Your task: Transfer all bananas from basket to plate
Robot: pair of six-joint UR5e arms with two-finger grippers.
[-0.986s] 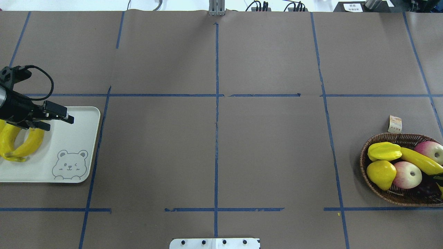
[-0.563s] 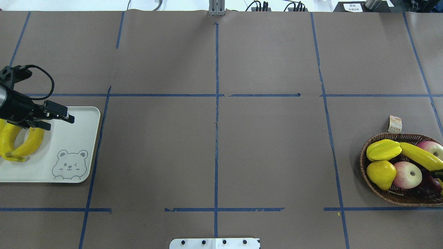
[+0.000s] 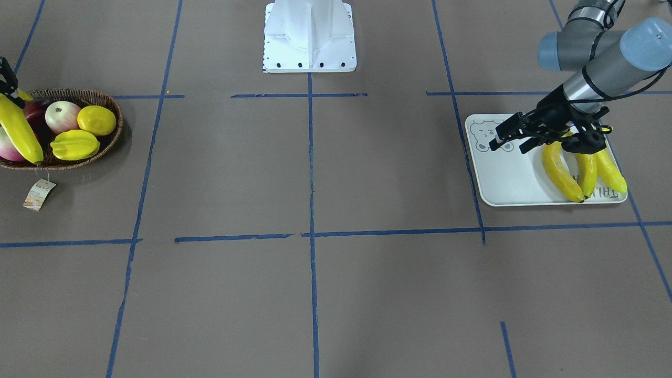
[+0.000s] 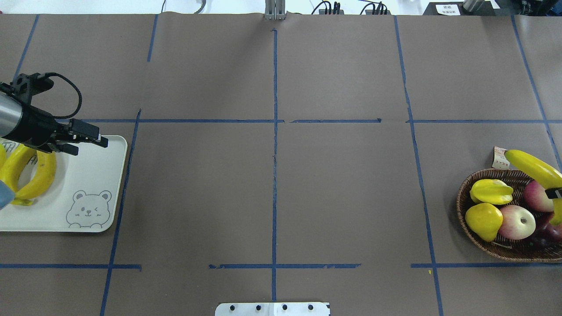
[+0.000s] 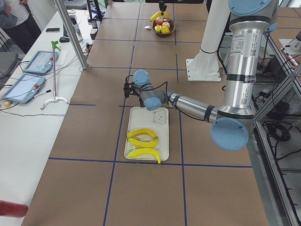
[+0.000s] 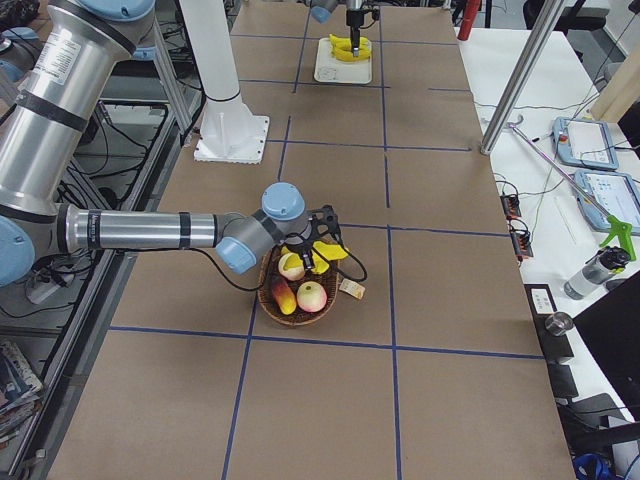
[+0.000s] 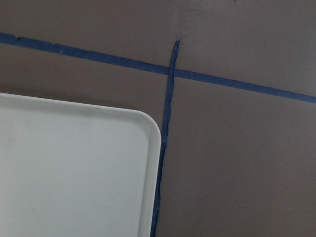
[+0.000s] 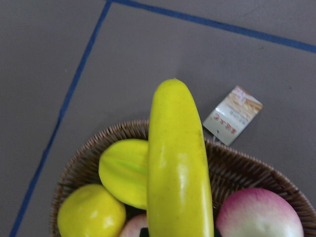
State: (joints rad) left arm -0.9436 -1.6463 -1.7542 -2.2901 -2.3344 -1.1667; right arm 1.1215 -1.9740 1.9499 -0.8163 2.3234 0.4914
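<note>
In the front-facing view, the right gripper [image 3: 5, 76] is clenching one end of a banana [image 3: 20, 134] at the frame's edge. The fruit is slanting down from it over the basket [image 3: 116, 128]. Far across the surface [image 3: 315, 173], the left gripper [image 3: 508, 146] is hovering with jaws parted, grasping nothing. It is hanging over the plate [image 3: 504, 181], just beside three bananas [image 3: 560, 170] lying there.

From overhead, the banana [image 4: 531, 168] is stretching from the right gripper [image 4: 554, 193] past the basket's [image 4: 465, 237] far rim towards a paper tag [image 4: 500, 158]. The left gripper [image 4: 90, 146] is sitting above the plate's [image 4: 96, 197] far corner.

From the left end, the three bananas [image 5: 143, 137] are lying at the plate's [image 5: 162, 136] near end, well apart from the left gripper [image 5: 127, 88].

From the right end, the banana [image 6: 330, 251] is hanging above the basket [image 6: 268, 298].

The left wrist camera is showing only a plate corner [image 7: 74, 163] and blue tape [image 7: 165, 128].

In the right wrist view, the banana [image 8: 177, 163] is running away from the lens over a starfruit [image 8: 123, 170] and the basket rim [image 8: 237, 160].
</note>
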